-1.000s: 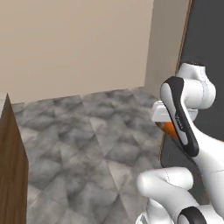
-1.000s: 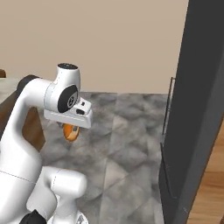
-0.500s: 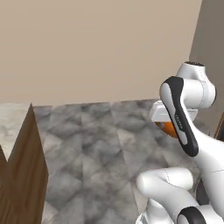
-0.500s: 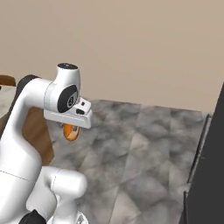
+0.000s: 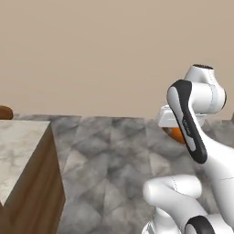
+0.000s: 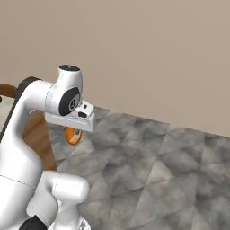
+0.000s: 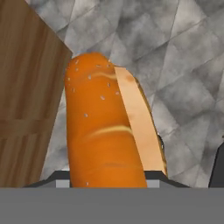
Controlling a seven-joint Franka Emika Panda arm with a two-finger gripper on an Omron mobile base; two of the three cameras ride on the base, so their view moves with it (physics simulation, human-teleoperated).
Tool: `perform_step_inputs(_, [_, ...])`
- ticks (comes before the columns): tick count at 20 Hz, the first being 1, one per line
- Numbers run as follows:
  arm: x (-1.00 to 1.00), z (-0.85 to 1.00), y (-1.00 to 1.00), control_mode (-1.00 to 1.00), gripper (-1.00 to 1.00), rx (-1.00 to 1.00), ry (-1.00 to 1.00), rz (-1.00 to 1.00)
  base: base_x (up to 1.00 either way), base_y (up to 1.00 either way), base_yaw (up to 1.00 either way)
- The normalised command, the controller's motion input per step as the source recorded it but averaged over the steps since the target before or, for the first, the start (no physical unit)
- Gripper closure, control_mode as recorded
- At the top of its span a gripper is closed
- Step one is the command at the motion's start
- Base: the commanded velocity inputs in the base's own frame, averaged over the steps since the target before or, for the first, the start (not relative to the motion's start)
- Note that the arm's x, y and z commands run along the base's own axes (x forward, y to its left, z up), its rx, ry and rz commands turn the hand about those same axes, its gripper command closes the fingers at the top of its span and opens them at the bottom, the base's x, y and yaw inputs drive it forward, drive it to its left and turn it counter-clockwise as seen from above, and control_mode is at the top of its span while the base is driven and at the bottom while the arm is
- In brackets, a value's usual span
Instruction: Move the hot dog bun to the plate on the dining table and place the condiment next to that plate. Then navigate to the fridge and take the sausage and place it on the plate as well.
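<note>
A: Left base view: the hot dog bun point(image 5: 174, 134) shows as an orange sliver under the gripper point(image 5: 176, 130), mostly hidden behind the arm. Off to the hand's left stands the dining table point(image 5: 20, 151), cut off at the frame edge.

B: Right base view?

A: The bun point(image 6: 72, 135) hangs below the hand; the fingers are hard to make out.

B: Hand view?

A: Jaws partly closed, gripping the bun point(image 7: 103, 131). Its near end is cut off. The table's wood side point(image 7: 26, 87) is beside it, grey floor point(image 7: 183, 65) beneath.

Plain beige wall point(image 5: 91, 55), grey marbled floor point(image 6: 170, 170)
</note>
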Motion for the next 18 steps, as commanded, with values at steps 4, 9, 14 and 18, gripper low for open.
perform_step_inputs(4, [0.0,0.0,0.0,1.0,1.0,0.0,0.0,0.0,1.0,0.0,0.46])
perform_step_inputs(9, [0.0,0.0,0.0,1.0,1.0,0.0,0.0,0.0,0.96,-0.02,0.64])
perform_step_inputs(14, [0.0,0.0,0.0,1.0,1.0,0.0,0.0,0.0,0.87,-0.1,0.69])
perform_step_inputs(18, [0.0,0.0,0.0,1.0,1.0,0.0,0.0,0.0,0.83,-0.13,0.71])
